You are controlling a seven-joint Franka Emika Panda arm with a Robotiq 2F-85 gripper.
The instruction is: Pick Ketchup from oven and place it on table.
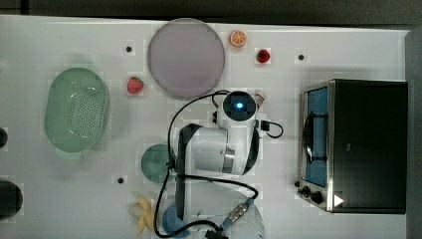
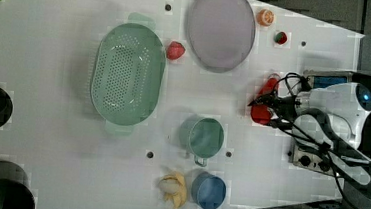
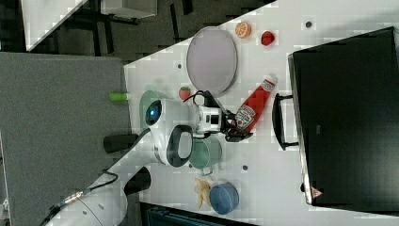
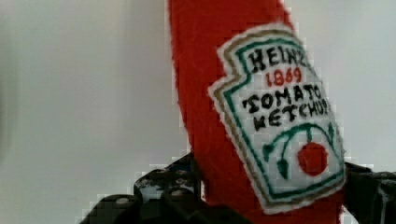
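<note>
The ketchup (image 3: 256, 101), a red bottle with a white label, is just above the white table (image 1: 278, 64) between the plate and the oven (image 1: 368, 144). Its white cap (image 1: 259, 96) shows past the arm's wrist in the top view. The bottle points with its cap away from the arm. My gripper (image 3: 235, 126) is at the bottle's lower end and is open, with one finger on each side of the ketchup (image 4: 210, 93). The fingers (image 4: 163, 193) stand close beside the label. In the left view the ketchup (image 2: 264, 98) shows red ahead of the gripper (image 2: 268, 108).
A purple plate (image 1: 185, 57), a strawberry (image 1: 135, 85) and a green colander (image 1: 76, 109) lie to the top view's left. An orange slice (image 1: 238, 38) and a red fruit (image 1: 263, 56) sit near the far edge. A green cup (image 1: 157, 163), a blue cup (image 1: 171, 219) and a banana (image 1: 144, 214) are near the arm's base.
</note>
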